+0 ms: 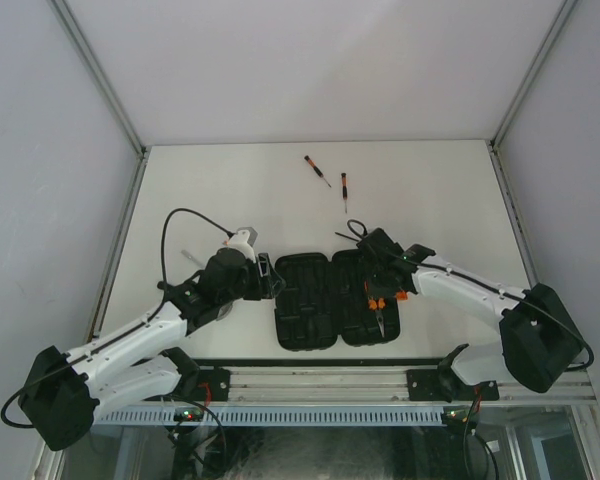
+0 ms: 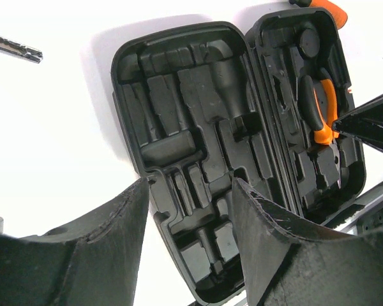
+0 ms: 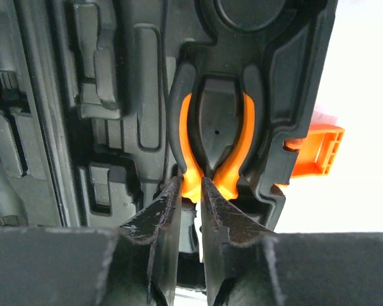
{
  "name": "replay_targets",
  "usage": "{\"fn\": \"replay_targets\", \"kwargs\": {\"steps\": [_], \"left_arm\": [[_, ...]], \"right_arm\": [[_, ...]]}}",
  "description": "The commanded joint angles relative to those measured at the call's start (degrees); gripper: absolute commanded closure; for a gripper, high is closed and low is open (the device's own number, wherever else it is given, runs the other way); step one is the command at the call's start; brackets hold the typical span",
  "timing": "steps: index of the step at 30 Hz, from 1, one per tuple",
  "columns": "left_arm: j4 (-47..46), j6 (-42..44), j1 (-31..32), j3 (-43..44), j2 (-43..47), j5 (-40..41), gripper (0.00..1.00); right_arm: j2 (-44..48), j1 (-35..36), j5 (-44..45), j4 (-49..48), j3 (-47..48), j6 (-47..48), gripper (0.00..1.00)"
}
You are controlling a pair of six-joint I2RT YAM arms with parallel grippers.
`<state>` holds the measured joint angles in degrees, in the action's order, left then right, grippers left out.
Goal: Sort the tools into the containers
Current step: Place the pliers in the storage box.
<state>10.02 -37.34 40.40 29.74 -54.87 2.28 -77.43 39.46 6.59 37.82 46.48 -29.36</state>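
So the black tool case (image 1: pixel 305 300) lies flat and wide open in the middle of the table (image 1: pixel 230 190), both ribbed halves side by side near the front edge, moulded slots facing up. The left half looks bare in the left wrist view, just empty-shaped recesses. The pliers (image 1: pixel 380 305) sit in the right half, and the right wrist view shows them bedded in their slot, with orange along the inside of the black handles (image 3: pixel 186 146). The little orange latch (image 3: pixel 319 150) pokes out from the case's outer edge right beside them. The right gripper (image 3: pixel 190 182) is down over that half with its jaws nearly together, only a thin gap between them. The tips sit right at the point where the two handles meet, but whether they're actually pinching anything there can't be told. The left gripper (image 2: pixel 190 185) is at the case's left side with jaws spread wide, released, the case's rim and a bit of the tray showing in the gap. The fingertips hover above the rim, not touching it. Two thin screwdrivers, one (image 1: pixel 317 170) angled and one (image 1: pixel 344 190) nearly straight, lie loose on the table, well beyond the case toward the back and close to each other but not touching.
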Motion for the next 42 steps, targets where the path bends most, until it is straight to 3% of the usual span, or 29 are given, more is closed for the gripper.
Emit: {"fn": "replay_targets", "kwargs": {"steps": [1, 25, 42], "left_arm": [[-1.0, 0.8, -0.7, -0.6, -0.1, -0.9, 0.42], [-0.7, 1.0, -1.7, -1.7, 1.1, -1.2, 0.42], [-0.8, 1.1, -2.1, -1.9, 1.1, -1.4, 0.42]], "right_arm": [[-1.3, -0.3, 0.6, -3.8, 3.8, 1.1, 0.84], [-11.6, -3.0, 0.5, -6.5, 8.9, 3.1, 0.87], [-19.1, -2.7, 0.6, -0.5, 9.0, 1.5, 0.95]]}}
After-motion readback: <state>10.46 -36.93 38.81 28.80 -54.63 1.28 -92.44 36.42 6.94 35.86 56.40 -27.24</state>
